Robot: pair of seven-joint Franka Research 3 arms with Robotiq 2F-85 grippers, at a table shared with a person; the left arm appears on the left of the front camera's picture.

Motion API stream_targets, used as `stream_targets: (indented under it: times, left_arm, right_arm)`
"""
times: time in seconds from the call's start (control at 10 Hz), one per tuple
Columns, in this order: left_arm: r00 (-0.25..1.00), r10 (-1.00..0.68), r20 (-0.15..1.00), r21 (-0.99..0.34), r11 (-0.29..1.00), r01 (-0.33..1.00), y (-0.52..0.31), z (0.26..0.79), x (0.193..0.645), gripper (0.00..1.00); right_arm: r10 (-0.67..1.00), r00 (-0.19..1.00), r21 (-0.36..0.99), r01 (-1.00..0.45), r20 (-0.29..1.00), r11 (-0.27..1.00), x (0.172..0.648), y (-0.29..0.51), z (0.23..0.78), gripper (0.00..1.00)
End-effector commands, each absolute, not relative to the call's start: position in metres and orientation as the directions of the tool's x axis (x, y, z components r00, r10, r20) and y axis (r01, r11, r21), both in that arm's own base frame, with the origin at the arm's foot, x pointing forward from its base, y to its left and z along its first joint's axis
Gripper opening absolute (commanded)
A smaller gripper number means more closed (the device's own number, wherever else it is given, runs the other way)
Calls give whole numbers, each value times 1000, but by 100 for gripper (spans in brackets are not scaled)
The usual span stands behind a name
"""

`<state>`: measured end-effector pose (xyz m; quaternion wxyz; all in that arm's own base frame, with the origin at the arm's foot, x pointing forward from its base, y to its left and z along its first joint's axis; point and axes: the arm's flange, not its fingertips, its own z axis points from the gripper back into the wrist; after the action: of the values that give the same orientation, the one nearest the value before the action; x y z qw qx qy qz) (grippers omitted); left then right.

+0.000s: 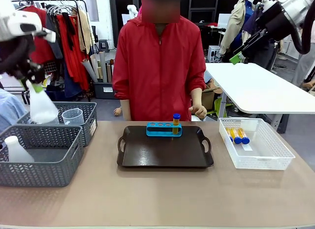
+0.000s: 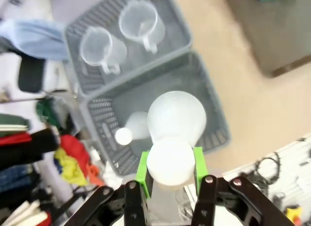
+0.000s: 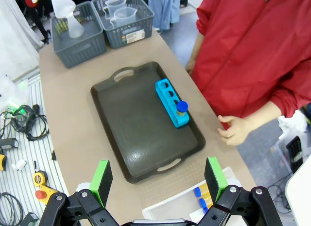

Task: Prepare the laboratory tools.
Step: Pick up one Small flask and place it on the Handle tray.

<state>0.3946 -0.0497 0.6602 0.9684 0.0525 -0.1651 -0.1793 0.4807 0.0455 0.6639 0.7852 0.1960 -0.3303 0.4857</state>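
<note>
clamped by its neck in the left jaws, between the green pads (image 2: 142,170): a translucent white conical flask (image 2: 176,116), wide base down, hanging in the air over the near grey basket (image 2: 214,124). lower down, inside that basket, a second flask (image 2: 133,129). just beyond, in the far grey basket (image 2: 170,12), two clear graduated beakers (image 2: 141,22) with handles, upright and side by side.

on the right, jaws spread wide and pinching nothing, right pads (image 3: 101,176) well apart, held high above the right end of the bench (image 3: 73,104). beneath them, a white mesh basket (image 3: 165,206) with orange tubes (image 3: 200,197), blue-capped, lying on its floor.

at the middle of the bench, a dark tray (image 3: 141,133) with two handles. along the tray's far edge, the blue tube rack (image 3: 172,103). standing upright in the rack's end hole, on the white basket's side, one capped orange tube (image 3: 181,109); other holes bare.

across the bench, a person in a red jacket, one hand (image 3: 235,131) loosely curled at the far edge, apart from the tray.
</note>
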Motion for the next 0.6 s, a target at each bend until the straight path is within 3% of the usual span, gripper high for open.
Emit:
stream_targets:
  times: [0.0,0.5]
  left_arm:
    - [846,-431,314,149,902,405,-53,694,402,0]
    - [739,-560,373,206,827,523,-84,784,394,0]
  right_arm:
    - [631,309,-19,-890,712,456,480,46,666,100]
    - [631,309,-19,-890,712,456,480,46,666,100]
